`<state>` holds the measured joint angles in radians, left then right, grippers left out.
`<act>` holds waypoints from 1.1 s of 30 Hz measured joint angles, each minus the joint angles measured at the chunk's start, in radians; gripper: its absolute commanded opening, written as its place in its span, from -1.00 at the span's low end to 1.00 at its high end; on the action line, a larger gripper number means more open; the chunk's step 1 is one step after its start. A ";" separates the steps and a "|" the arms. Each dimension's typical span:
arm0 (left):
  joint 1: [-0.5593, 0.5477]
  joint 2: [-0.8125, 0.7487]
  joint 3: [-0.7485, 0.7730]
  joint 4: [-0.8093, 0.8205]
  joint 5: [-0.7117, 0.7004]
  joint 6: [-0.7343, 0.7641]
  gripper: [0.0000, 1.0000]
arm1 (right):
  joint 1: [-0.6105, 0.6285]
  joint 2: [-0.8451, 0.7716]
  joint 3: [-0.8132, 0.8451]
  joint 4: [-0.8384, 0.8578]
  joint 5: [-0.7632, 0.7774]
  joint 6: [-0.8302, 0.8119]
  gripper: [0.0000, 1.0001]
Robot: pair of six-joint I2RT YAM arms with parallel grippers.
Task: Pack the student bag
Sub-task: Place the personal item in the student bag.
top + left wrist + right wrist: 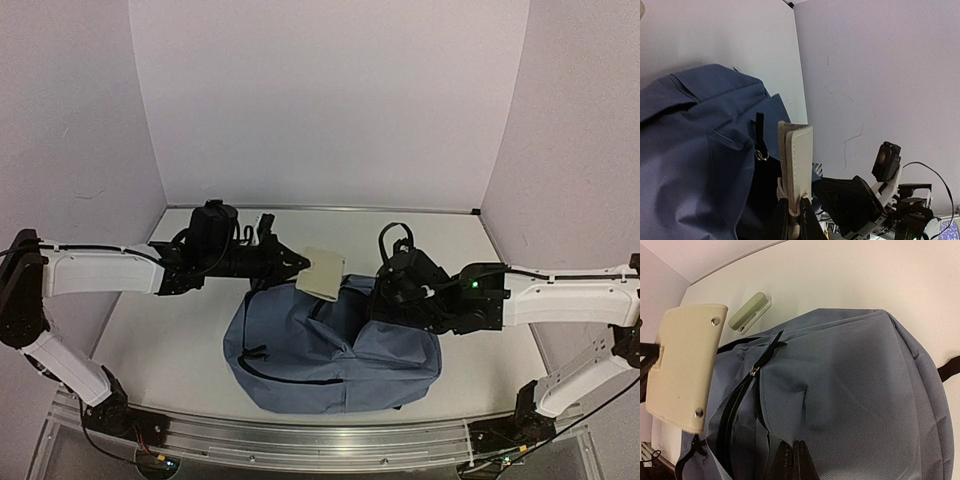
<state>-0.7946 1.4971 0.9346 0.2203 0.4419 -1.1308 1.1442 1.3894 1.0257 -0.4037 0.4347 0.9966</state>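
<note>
The student bag, a soft grey-blue backpack, lies in the middle of the table with its top zip open. My left gripper is shut on a flat cream case and holds it in the air over the bag's opening. In the left wrist view the case stands edge-on between my fingers, beside the bag. My right gripper is shut on the bag's fabric next to the opening. In the right wrist view it pinches the edge of the bag, and the case shows two snaps.
A small pale green and white object lies on the table beyond the bag. A zip pull hangs at the open dark zip. White walls enclose the table on three sides. A metal rail runs along the near edge.
</note>
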 measured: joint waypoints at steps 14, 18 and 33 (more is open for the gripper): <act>-0.102 -0.020 -0.013 -0.088 -0.006 -0.078 -1.00 | 0.000 0.004 0.009 0.001 0.012 0.000 -1.00; -0.111 -0.048 -0.030 -0.145 -0.007 -0.079 -0.99 | 0.000 0.004 0.009 0.001 0.015 0.000 -1.00; -0.152 -0.001 -0.047 -0.097 -0.070 -0.103 -1.00 | 0.000 0.004 0.012 0.003 0.014 0.000 -1.00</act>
<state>-0.9461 1.4957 0.8875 0.1232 0.3722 -1.2334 1.1442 1.3937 1.0382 -0.4011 0.4488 0.9962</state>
